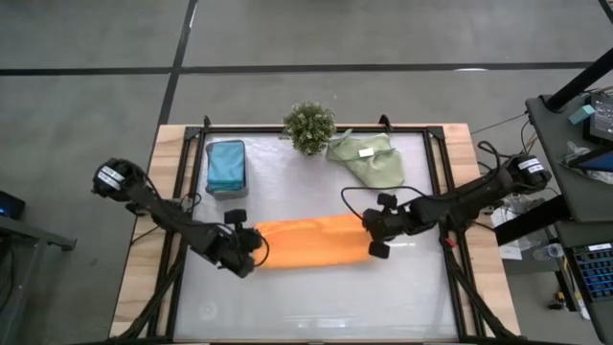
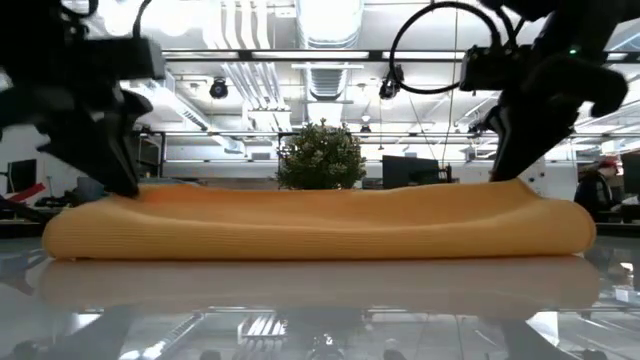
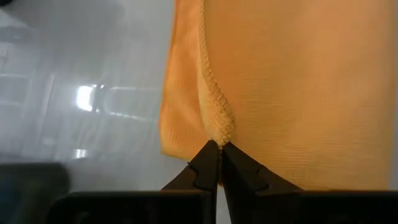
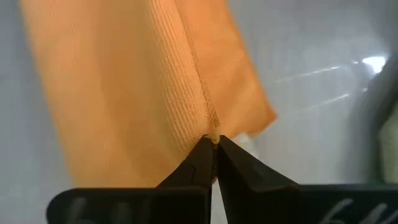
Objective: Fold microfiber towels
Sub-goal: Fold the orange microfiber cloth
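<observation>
An orange microfiber towel (image 1: pixel 311 241) lies doubled over on the table's middle as a long band running left to right. My left gripper (image 1: pixel 251 251) is shut at the band's left end. My right gripper (image 1: pixel 372 240) is shut at its right end. In the low view the towel's upper layer sags between its raised ends, with both arms coming down onto its ends. A folded teal-blue towel (image 1: pixel 226 165) lies at the far left. A crumpled sage-green towel (image 1: pixel 369 158) with a white tag lies at the far right. My left gripper pinches the orange towel's stitched hem (image 3: pixel 217 124) between its two fingertips, at the left end of the band. The fingers slant down onto it. That hem belongs to the upper layer; the lower layer lies on the table below it. My right gripper pinches a hem of the orange towel (image 4: pixel 209 121) between its two fingertips, at the right end of the band. The fingers slant down onto it. A lower layer lies on the table, showing beside the hem.
A small bushy plant (image 1: pixel 309 125) stands at the table's far edge between the teal and green towels. A dark frame rail (image 1: pixel 436 182) borders the glossy work surface. Bare tabletop (image 1: pixel 316 307) lies between the orange towel and the near edge.
</observation>
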